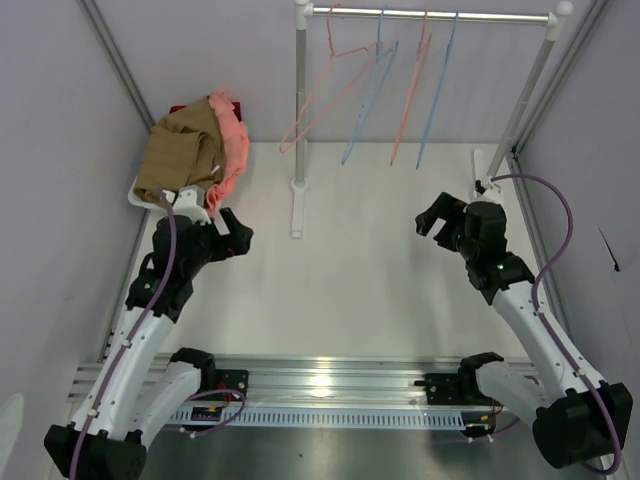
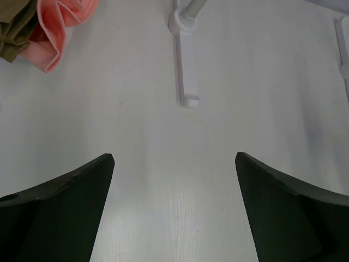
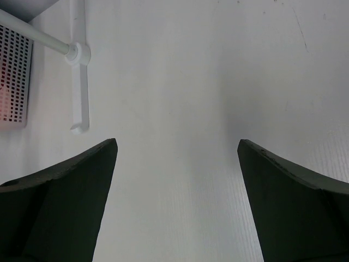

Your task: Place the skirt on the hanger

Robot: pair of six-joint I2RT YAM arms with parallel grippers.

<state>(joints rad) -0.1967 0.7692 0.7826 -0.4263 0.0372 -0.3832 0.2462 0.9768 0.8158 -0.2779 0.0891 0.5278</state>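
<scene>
At far left, the soft skirt (image 1: 180, 152) lies crumpled

Ahead of the wide-spread left pincer (image 2: 173, 155), bare table (image 2: 136, 125) runs to the rack foot (image 2: 186, 82); the clothes pile (image 2: 54, 33) sits ahead-left. Before the spread right pincer (image 3: 176, 141) lies flat table too, with the rack foot off ahead-left.

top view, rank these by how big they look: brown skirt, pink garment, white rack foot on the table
1. skirt
2. pink garment, only a strip showing beside the skirt
3. rack foot, clearly smallest
</scene>
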